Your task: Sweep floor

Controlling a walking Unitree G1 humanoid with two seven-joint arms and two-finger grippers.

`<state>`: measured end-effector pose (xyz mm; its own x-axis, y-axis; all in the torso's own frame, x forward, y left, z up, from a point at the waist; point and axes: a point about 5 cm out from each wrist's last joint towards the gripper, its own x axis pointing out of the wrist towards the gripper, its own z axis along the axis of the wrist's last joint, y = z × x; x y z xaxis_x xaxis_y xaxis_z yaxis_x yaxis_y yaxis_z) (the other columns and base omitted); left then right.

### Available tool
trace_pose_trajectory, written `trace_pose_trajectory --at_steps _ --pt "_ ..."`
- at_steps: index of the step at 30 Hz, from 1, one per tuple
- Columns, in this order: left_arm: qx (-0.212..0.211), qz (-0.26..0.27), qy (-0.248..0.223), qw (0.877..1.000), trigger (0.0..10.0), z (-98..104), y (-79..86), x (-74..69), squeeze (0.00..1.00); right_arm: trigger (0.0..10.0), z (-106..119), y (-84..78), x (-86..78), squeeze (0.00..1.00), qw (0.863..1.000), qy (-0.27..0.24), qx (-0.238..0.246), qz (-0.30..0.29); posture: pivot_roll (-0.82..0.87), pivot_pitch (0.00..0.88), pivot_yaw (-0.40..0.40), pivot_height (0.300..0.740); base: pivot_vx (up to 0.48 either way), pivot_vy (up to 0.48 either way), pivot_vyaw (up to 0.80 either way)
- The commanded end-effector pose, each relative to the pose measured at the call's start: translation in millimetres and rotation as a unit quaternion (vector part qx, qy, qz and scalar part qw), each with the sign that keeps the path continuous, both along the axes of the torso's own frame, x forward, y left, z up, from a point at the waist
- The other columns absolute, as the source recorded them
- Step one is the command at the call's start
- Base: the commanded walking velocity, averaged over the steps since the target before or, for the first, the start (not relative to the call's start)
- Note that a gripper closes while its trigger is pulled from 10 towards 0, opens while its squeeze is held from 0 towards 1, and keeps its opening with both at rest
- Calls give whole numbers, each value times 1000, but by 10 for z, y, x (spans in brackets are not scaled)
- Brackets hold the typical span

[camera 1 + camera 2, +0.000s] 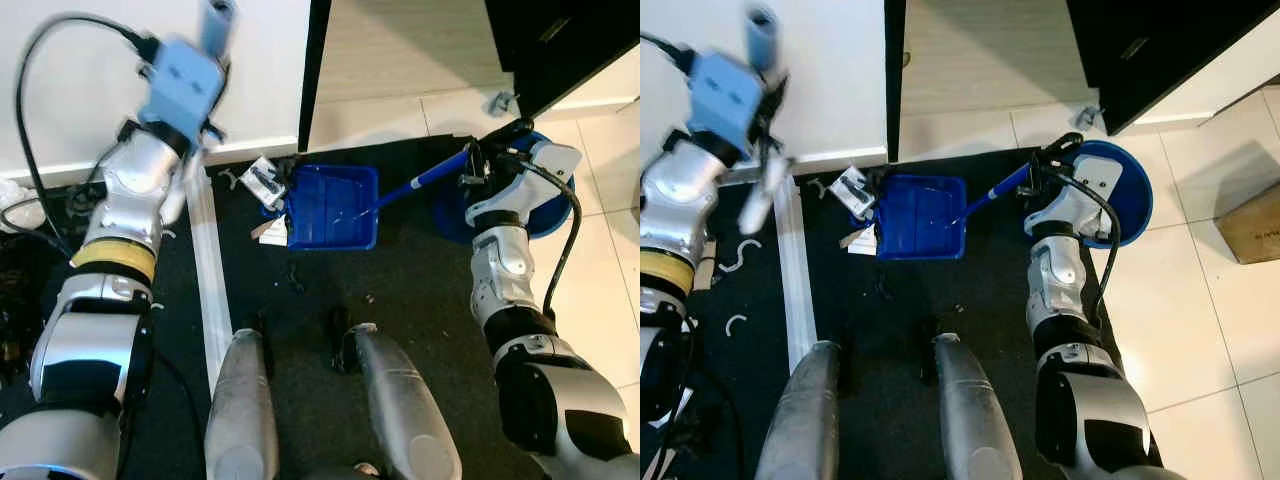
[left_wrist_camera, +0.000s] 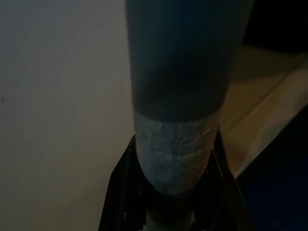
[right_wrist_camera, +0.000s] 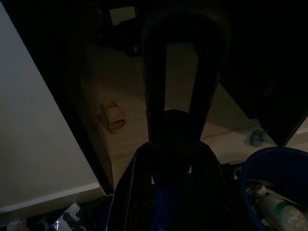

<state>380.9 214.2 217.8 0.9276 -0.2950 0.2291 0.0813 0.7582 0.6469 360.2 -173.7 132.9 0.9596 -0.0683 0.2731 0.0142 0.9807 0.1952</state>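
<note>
Left gripper (image 2: 175,192) clamped on grey broom pole (image 2: 180,86); right gripper (image 1: 478,160) clamped on blue plastic dustpan (image 1: 333,207) handle, dustpan on dark mat (image 1: 420,280).

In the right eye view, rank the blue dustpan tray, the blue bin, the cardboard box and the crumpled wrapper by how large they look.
Largest to smallest as seen:
1. Blue bin, partly hidden by the right arm, roughly level with the tray, so unsure.
2. Blue dustpan tray.
3. Cardboard box, cut off by the picture edge, so its full size is unknown.
4. Crumpled wrapper.

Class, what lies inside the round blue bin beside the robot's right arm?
In the round blue bin, a clear crumpled plastic bottle and small scraps show near the rim; the robot's right arm hides the rest.
</note>
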Motion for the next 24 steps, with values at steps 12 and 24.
trace_pose_trajectory --at_steps 12,24 --pt "-71 41 29 996 10000 -667 -711 -15 0 10000 -421 -35 -193 0 997 77 2 -7 -27 483 -110 740 0 0 0" --pt "-317 -1 77 945 10000 -510 -1485 16 0 10000 -453 -41 -214 0 997 82 3 -9 -7 477 -105 740 0 0 0"
